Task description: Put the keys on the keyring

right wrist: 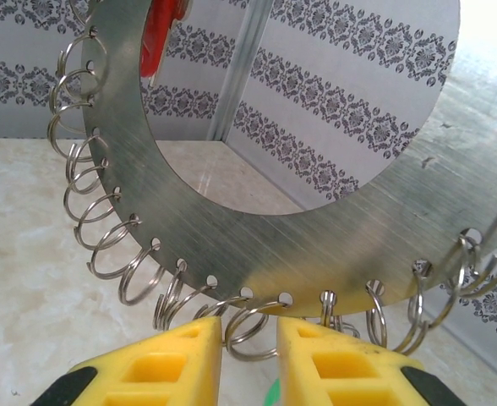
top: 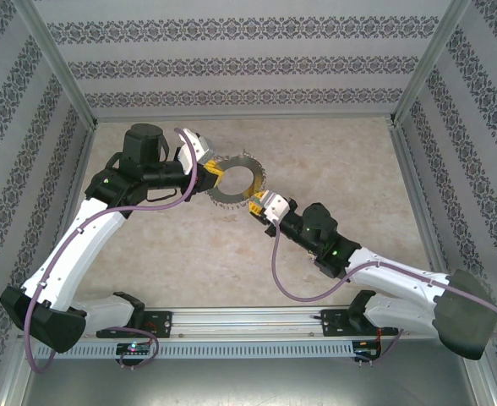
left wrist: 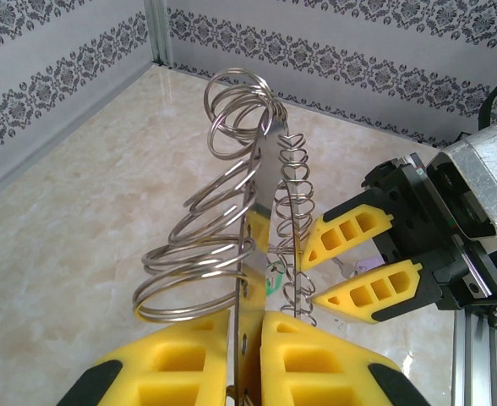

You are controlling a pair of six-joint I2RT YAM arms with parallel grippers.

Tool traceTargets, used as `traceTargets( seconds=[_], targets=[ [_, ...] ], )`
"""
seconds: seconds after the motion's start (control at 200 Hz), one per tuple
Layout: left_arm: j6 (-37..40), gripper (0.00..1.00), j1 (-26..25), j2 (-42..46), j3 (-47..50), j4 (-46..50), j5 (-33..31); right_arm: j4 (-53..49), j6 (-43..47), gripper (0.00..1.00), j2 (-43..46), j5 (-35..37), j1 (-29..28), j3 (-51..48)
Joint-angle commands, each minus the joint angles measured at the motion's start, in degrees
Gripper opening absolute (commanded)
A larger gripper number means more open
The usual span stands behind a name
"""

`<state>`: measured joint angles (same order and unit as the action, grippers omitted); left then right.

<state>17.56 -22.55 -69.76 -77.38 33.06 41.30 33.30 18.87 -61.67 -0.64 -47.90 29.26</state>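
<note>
**A:** What does it all sit on?

**B:** A beige marbled tabletop [top: 333, 161], closed in by patterned walls [top: 232, 51]. The left arm [top: 88, 228] reaches in from the near left and the right arm [top: 384, 275] from the near right. They meet over the middle of the tabletop, toward its far side.

**A:** And where is the keyring?

**B:** The keyring [top: 242, 161] is up off the tabletop, between the two grippers. The left wrist camera sees it [left wrist: 263, 194] edge-on and upright. The right wrist camera faces its flat grey plate [right wrist: 232, 245] and round hole.

**A:** Who has hold of it?

**B:** The left gripper [top: 215, 176] [left wrist: 248, 326]. Its yellow jaws press on both faces of the plate at the rim, clamped tight on the ring.

**A:** And the other one?

**B:** The right gripper [top: 257, 203] [left wrist: 312, 277] [right wrist: 248, 330] sits just at the ring's lower rim. Its jaws stand a narrow way apart with a plain gap between them. The rim's wire loops [right wrist: 105, 203] hang just above that gap, and I see nothing pinched.

**A:** Any keys?

**B:** Only slivers. A green tag [left wrist: 270, 277] [right wrist: 272, 391] peeks out beside the plate, low, near the right gripper's jaws. A red tag [right wrist: 160, 38] shows through the hole's upper left, beyond the plate. I cannot tell whether either hangs on a loop.
</note>
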Motion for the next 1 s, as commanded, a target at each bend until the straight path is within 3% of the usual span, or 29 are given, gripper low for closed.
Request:
traceTargets(
  seconds=[0.0,0.405,0.999],
  targets=[
    [-0.78,0.0,-0.81,1.36,-1.37,-1.44,1.04,2.76,0.34,0.28,-0.52,0.18,-0.72,1.37],
    [-0.69,0.0,-0.77,1.56,-1.34,-1.46,0.8,5.45,0.32,0.24,-1.7,5.95,-1.45,1.24],
    [-1.21,0.0,-0.81,1.54,-1.15,-2.0,-0.58,4.71,1.19,0.16,-1.99,6.86,-1.76,0.02]
  ],
)
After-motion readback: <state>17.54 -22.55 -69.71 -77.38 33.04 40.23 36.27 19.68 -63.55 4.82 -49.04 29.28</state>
